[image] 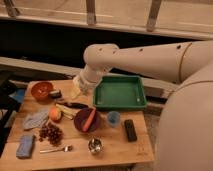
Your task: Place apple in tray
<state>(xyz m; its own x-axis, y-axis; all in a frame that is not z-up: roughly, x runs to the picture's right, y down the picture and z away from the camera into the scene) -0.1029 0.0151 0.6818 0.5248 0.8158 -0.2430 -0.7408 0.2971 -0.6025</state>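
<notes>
one end effector (76, 91) hangs between apple (55, 114) and tray (120, 93).

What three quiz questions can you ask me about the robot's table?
1. True or false: the apple lies in the tray.
2. What lies in the purple bowl? A) carrot B) banana C) egg
3. Where is the gripper?
Key: 1 false, it is on the table. 2 A. 3 Above the table, between the orange bowl and the tray, jaws open and empty.
</notes>
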